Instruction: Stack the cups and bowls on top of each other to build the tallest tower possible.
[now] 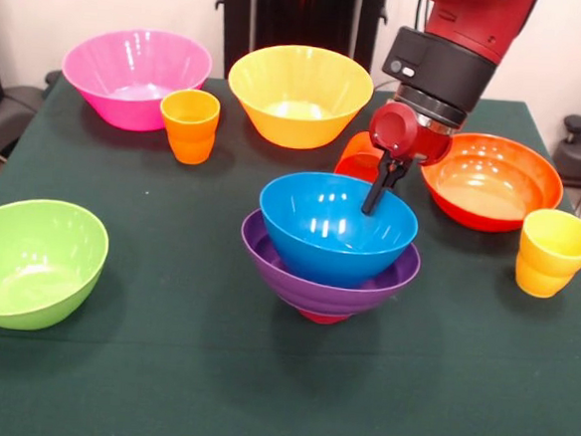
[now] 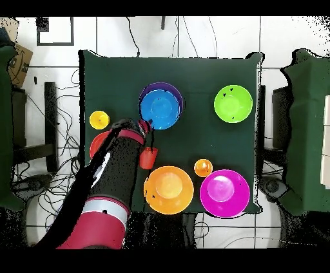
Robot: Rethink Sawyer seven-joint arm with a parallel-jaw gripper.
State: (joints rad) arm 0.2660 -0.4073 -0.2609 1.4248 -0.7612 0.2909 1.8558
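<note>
Nearest sat the green bowl (image 1: 30, 262). Mid-worktop (image 1: 179, 390), blue bowl (image 1: 334, 231) nested in purple bowl (image 1: 306, 284); my claw (image 1: 375, 199) dipped inside blue, its spread unreadable.

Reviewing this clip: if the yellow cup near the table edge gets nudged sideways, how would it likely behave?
The yellow cup looks like thin glossy plastic, so probably light and apt to slide on the green cloth. It stands upright and apart from the orange-red bowl; a high push might tip it.

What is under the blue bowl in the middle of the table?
The blue bowl sits inside a wide purple bowl. Below the purple bowl, a small red piece shows at the base; most of it is covered, so I cannot identify it.
</note>
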